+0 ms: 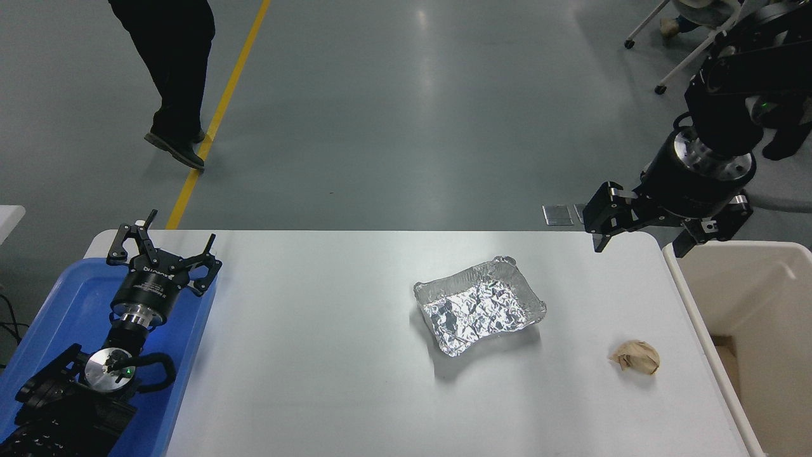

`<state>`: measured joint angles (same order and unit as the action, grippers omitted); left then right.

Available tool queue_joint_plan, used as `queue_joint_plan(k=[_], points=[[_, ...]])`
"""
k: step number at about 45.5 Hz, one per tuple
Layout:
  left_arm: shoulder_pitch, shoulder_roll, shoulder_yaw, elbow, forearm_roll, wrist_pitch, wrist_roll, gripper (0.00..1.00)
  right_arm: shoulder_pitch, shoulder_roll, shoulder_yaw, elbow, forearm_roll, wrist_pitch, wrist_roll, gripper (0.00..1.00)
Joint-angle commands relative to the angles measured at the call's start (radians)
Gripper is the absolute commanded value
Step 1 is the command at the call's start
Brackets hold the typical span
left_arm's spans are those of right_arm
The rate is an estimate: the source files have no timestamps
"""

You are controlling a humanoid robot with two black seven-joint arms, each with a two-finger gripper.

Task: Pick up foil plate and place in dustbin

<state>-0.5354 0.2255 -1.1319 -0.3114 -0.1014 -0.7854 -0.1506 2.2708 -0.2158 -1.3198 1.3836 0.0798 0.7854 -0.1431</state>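
Since the shiny, crinkled aluminium-foil plate point(480, 306) looks light and easily crushed, a gentle pinch on one raised ribbed side seems wisest. It lies on the white table point(317, 355), well below and left of the right gripper point(641, 238), whose jaws gape wide, empty, beside the cream plastic dustbin point(748, 251).

foil plate point(480, 306): open table all around | paper ball point(635, 357): near dustbin point(691, 298)
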Motion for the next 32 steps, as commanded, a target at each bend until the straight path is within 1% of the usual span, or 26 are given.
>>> queue_joint_plan(k=[1, 32], points=[[0.000, 0.000, 0.000, 0.000, 0.000, 0.000, 0.000, 0.99, -0.002, 0.001, 0.001, 0.000, 0.000, 0.000, -0.001, 1.00], [0.000, 0.000, 0.000, 0.000, 0.000, 0.000, 0.000, 0.99, -0.004, 0.003, 0.005, 0.000, 0.000, 0.000, -0.001, 1.00]])
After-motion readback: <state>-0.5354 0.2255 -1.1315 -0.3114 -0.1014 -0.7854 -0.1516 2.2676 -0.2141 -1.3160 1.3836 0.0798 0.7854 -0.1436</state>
